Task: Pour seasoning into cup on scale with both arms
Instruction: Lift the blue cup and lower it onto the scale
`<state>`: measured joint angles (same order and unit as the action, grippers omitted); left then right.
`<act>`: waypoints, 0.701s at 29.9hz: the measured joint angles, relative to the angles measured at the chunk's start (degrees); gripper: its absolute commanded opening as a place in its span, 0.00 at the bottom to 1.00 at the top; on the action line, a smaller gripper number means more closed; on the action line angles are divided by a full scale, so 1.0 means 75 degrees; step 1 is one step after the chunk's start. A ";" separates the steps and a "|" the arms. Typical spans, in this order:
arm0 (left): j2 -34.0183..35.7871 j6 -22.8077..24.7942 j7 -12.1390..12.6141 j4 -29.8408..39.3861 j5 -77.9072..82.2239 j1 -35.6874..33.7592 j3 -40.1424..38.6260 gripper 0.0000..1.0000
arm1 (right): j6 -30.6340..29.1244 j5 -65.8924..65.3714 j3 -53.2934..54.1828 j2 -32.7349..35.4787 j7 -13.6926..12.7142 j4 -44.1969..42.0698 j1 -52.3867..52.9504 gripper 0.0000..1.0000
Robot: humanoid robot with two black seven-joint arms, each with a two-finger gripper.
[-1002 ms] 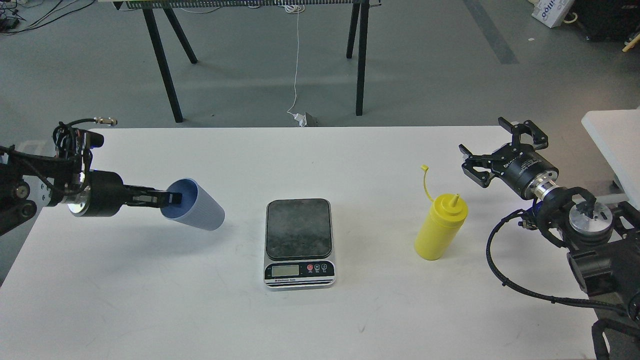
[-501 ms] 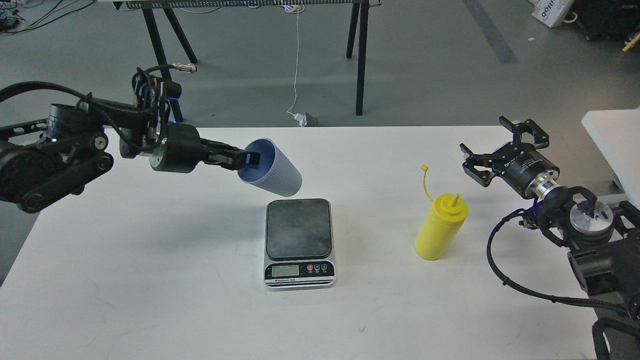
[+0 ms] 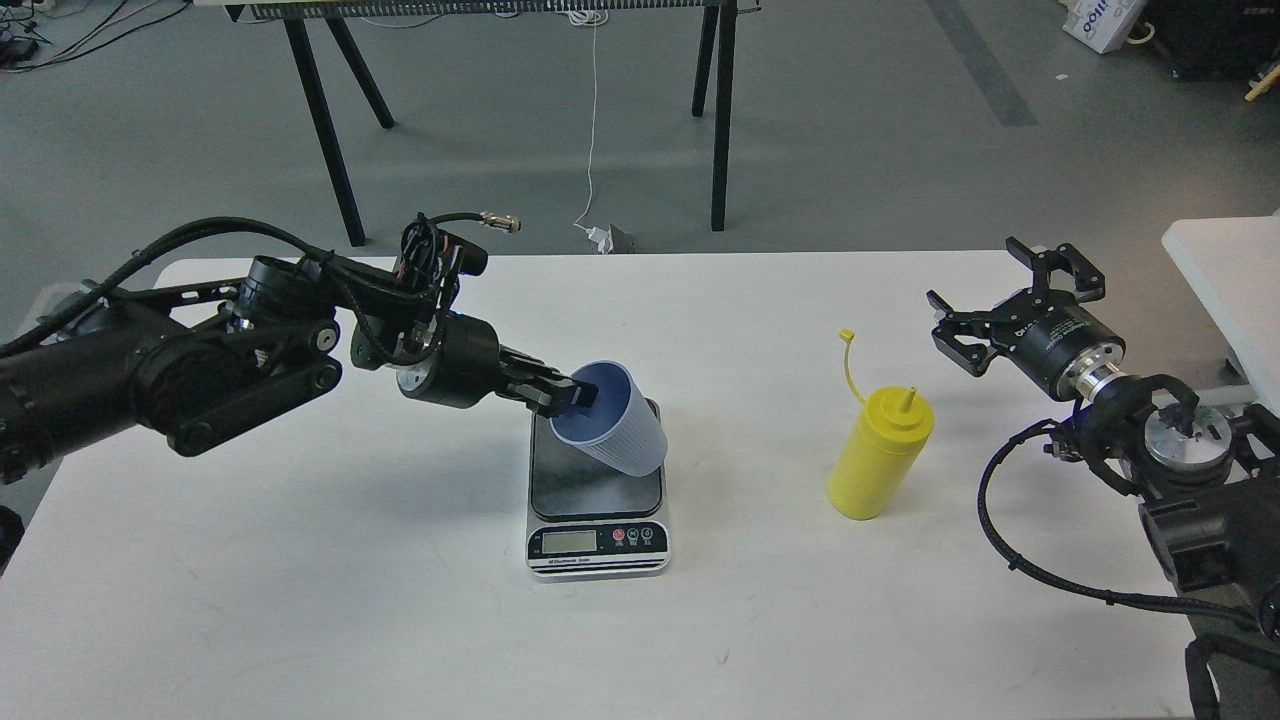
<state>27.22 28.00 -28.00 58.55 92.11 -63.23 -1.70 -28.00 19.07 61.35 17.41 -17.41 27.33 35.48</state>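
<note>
White table (image 3: 300, 600), left edge runs diagonally from the far-left corner toward the viewer; wide bare surface in front of and left of the scale. Left arm (image 3: 180, 365) comes in from the left, low over the table's left half, reaching right. Left gripper (image 3: 570, 398) pinches the rim of the cup (image 3: 615, 435): one finger inside the mouth, one outside, closed on the wall. Cup tilted, long axis slanting from upper left to lower right, mouth facing left toward the gripper, base pointing down-right. Cup sits over the far part of the scale's plate; whether the base touches the plate, cannot tell. Scale (image 3: 598, 520) mid-table, long axis near to far, display and buttons on the near edge facing the viewer. Clear strip of table between scale and bottle. Bottle (image 3: 880, 455) stands upright right of the scale, well apart from it, nozzle pointing up, cap strap sticking up on its left side. Open table between bottle and right gripper. Right gripper (image 3: 1015, 295) hovers near the table's far-right edge, fingers spread wide, holding nothing, pointing up-left, well apart from the bottle. Right arm (image 3: 1160, 440) fills the right edge. Second white surface (image 3: 1225, 290) past the right edge.
</note>
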 measured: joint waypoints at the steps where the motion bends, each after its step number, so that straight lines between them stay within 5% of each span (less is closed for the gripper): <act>1: -0.0007 0.0000 0.0000 -0.0088 0.0000 0.0000 0.0016 0.05 | 0.0000 0.0000 0.0000 0.0000 0.0000 0.0000 0.0003 1.00; 21: 0.0047 0.0000 0.0000 -0.0341 0.0245 0.0269 0.0039 0.09 | 0.0000 0.0000 0.0000 0.0006 0.0002 0.0000 -0.0043 1.00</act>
<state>27.57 28.00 -28.00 55.99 93.95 -61.22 -1.41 -28.00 19.07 61.35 17.46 -17.40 27.33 35.16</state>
